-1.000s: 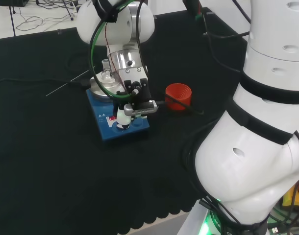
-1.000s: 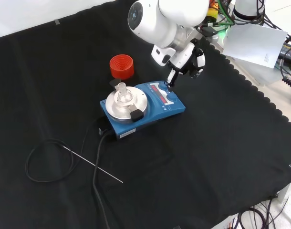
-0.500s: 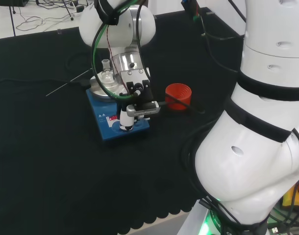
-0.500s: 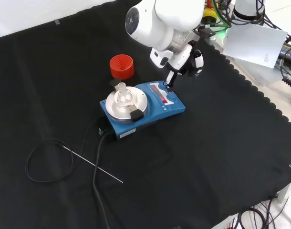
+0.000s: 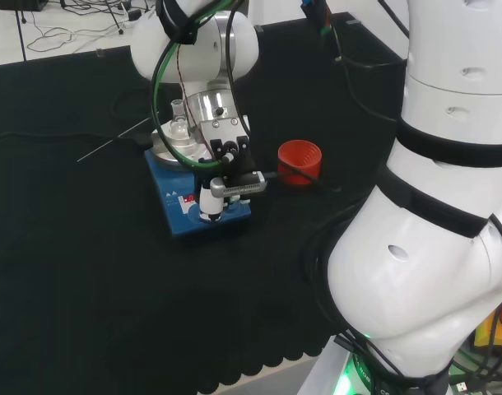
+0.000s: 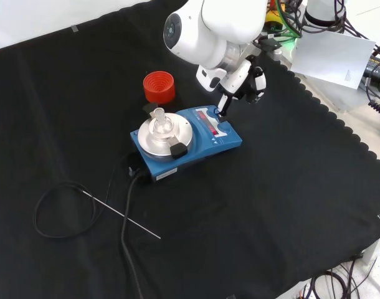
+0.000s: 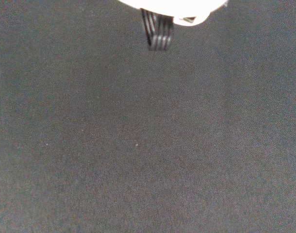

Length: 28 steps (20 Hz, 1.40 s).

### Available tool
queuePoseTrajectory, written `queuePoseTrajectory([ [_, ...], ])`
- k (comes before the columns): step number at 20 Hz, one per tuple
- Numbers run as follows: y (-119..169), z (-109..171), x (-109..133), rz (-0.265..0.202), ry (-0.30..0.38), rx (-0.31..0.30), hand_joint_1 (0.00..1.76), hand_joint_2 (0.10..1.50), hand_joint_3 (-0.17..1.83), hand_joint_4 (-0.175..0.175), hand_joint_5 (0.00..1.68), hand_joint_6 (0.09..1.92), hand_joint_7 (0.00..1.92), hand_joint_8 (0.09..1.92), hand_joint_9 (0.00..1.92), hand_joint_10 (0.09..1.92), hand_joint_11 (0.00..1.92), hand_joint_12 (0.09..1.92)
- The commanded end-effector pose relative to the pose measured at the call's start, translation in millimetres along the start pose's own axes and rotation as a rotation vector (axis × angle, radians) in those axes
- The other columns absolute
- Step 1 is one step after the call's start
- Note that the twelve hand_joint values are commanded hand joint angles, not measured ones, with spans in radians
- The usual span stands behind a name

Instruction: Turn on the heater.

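One blue heater (image 6: 199, 138) stands near the middle of the black-clothed tabletop (image 6: 289, 205), and its long axis is the relation that matters. In the front view it runs from the round metal plate (image 6: 162, 138) at the left end, which carries a small clear glass flask (image 6: 160, 122), to the control panel with a red display (image 6: 209, 120) at the right end. A round knob (image 6: 223, 126) sits at the panel's far right corner, and that is the end the hand (image 6: 243, 78) has come to.

In the front view the hand hangs just above and to the right of the panel, with one mostly white finger (image 6: 224, 107) slanting down so that its tip is at or just above the knob; whether it touches cannot be told. The other fingers look tucked back and nothing is held. In the head view the hand (image 5: 226, 177) covers the near end of the heater (image 5: 185, 216), with a white fingertip (image 5: 207, 197) down over the panel.

Judging from this, the control lies by the tip of the slanting finger, so the coming move is probably a short press or turn there.

Beyond the heater, a red ribbed ring (image 6: 159, 86) stands apart on the cloth, a black cable (image 6: 124, 212) trails from the plate end, and a thin rod (image 6: 121, 215) lies nearby.
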<state>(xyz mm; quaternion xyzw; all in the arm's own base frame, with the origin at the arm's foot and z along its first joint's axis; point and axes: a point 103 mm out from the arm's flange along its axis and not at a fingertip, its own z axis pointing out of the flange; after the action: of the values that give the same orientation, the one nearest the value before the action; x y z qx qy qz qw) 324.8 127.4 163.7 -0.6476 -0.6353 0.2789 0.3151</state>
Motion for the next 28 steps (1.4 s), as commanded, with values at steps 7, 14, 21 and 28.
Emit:
queuePoseTrajectory([
  [7, 7.0, 7.7, 4.9, 0.005, -0.009, 0.029, 1.4, 0.71, 0.98, -0.042, 0.28, 0.42, 1.59, 1.51, 1.72, 1.47, 1.52, 1.41],
  [14, 6.8, 7.9, 6.2, 0.009, -0.018, 0.029, 1.4, 0.71, 0.98, -0.042, 0.29, 0.42, 1.59, 1.51, 1.72, 1.47, 1.52, 1.41],
  [21, 8.0, 8.3, 5.0, 0.011, -0.023, 0.042, 1.4, 0.71, 0.98, -0.043, 0.3, 0.43, 1.59, 1.51, 1.72, 1.47, 1.52, 1.41],
  [28, 14.4, 9.3, -7.5, 0.003, -0.01, 0.056, 1.4, 0.71, 0.98, -0.043, 0.31, 0.43, 1.6, 1.51, 1.72, 1.47, 1.52, 1.41],
])
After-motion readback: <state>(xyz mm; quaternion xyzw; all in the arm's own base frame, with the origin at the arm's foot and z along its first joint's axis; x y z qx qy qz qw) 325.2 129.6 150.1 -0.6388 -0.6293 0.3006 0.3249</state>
